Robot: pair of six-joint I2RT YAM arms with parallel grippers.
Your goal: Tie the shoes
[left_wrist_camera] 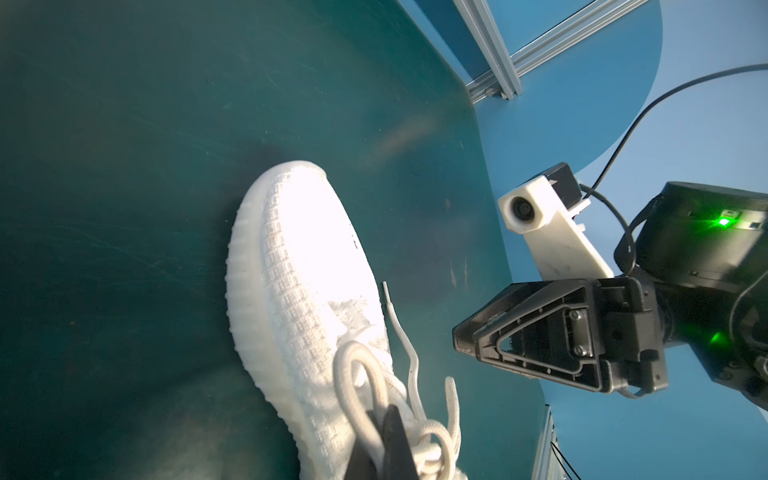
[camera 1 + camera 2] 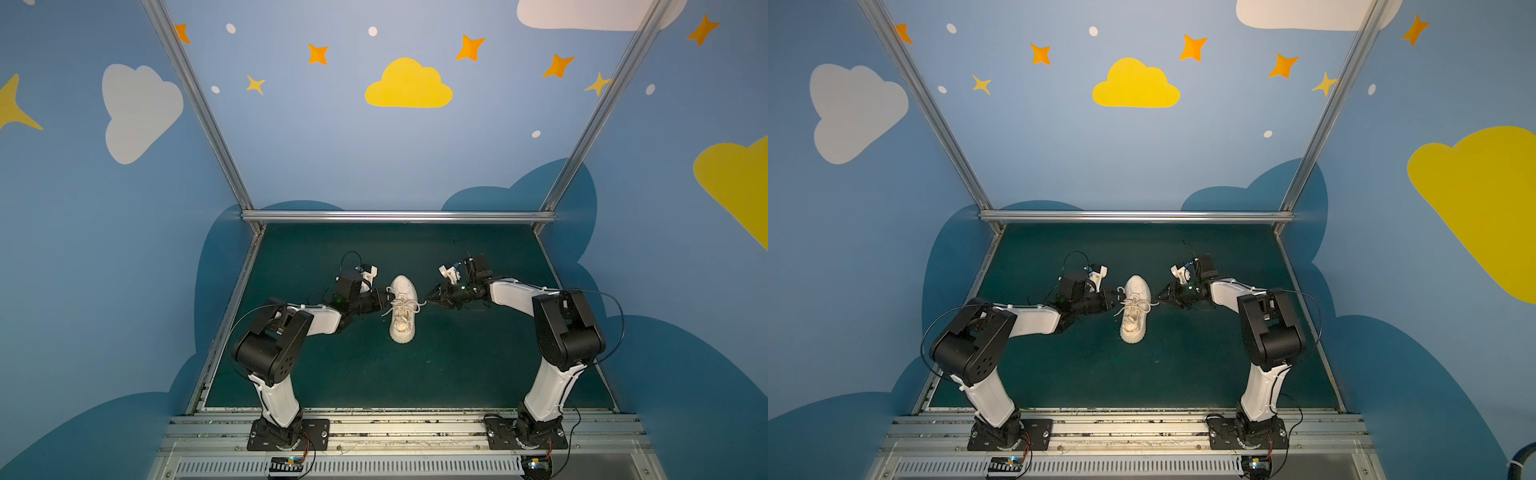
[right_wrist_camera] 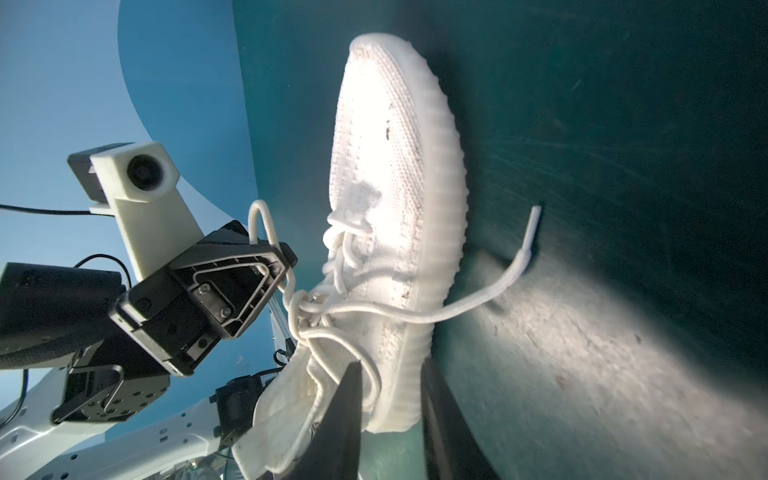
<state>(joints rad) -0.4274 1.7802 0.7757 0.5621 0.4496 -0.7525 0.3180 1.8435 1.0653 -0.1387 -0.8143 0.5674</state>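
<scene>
Mounting rail (image 2: 395, 428) carrying both arm bases. Beyond it, on the green mat (image 2: 478, 365), the cream sneaker (image 2: 404, 289) lies mid-mat, heel toward the rail, toe pointing away. Left gripper (image 2: 390, 299), at the shoe's left side, is clamped on a loop of the laces (image 2: 405, 308). Right gripper (image 2: 428, 300), at the right side, stands narrowly parted, pinching nothing. Back wall (image 2: 395, 158) with painted clouds.

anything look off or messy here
Nothing broken or spilled. The sneaker sits upright on the green mat; only a loose lace end trails across the mat, and small dark specks mark the knit toe.
</scene>
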